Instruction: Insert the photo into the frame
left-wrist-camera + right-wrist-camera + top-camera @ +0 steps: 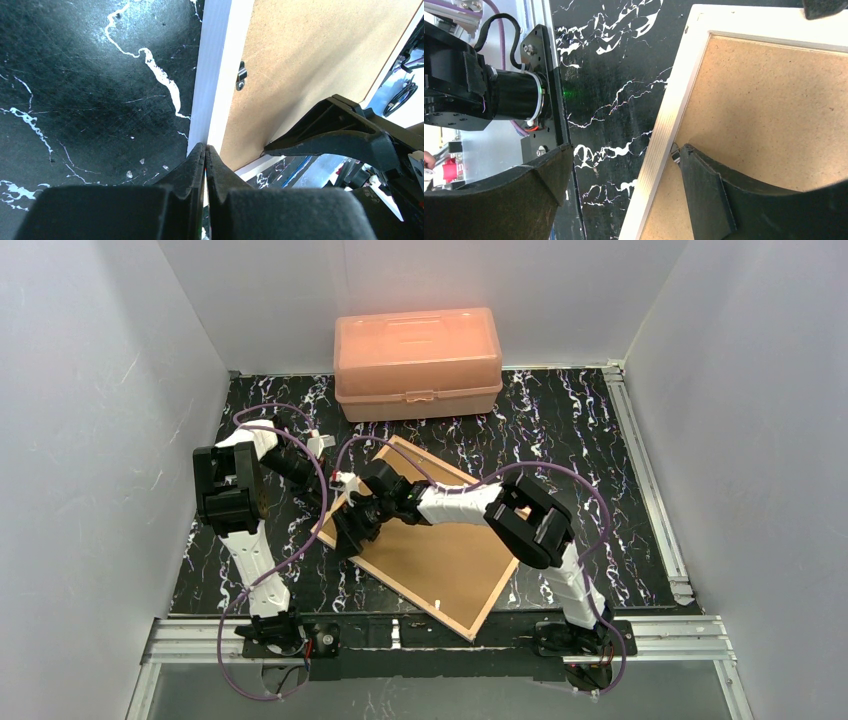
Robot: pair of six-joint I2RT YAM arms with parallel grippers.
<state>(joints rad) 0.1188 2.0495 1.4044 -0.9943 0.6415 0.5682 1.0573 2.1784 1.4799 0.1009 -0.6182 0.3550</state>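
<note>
1. The black marbled table (600,440) is carrying everything, and the frame (663,135) is lying flat on it, back side up and turned at an angle, so that one corner is pointing away from the arm bases.
2. A brown backing board (450,560) is sitting inside the frame's rails and covering the whole opening. In the wrist views the rail is showing pale wood on its back and white along its outer edge.
3. An orange plastic box (418,350) with its lid down is standing just beyond the frame's far corner, against the back wall and apart from the frame.
4. The right gripper (626,150) is reaching across the frame to its front rail with its fingers spread wide and nothing between them but the rail. It is straddling that rail: one finger (524,200) is hanging over bare table outside the frame, and the other is resting on the backing board right at the rail's inner edge.
5. The left gripper (205,150) is coming at the left rail from outside the frame. Its fingers are pressed tightly together, with the tip touching the rail's white outer edge.
6. A small metal tab (241,76) is sitting on the backing board just inside the frame's left rail.
</note>
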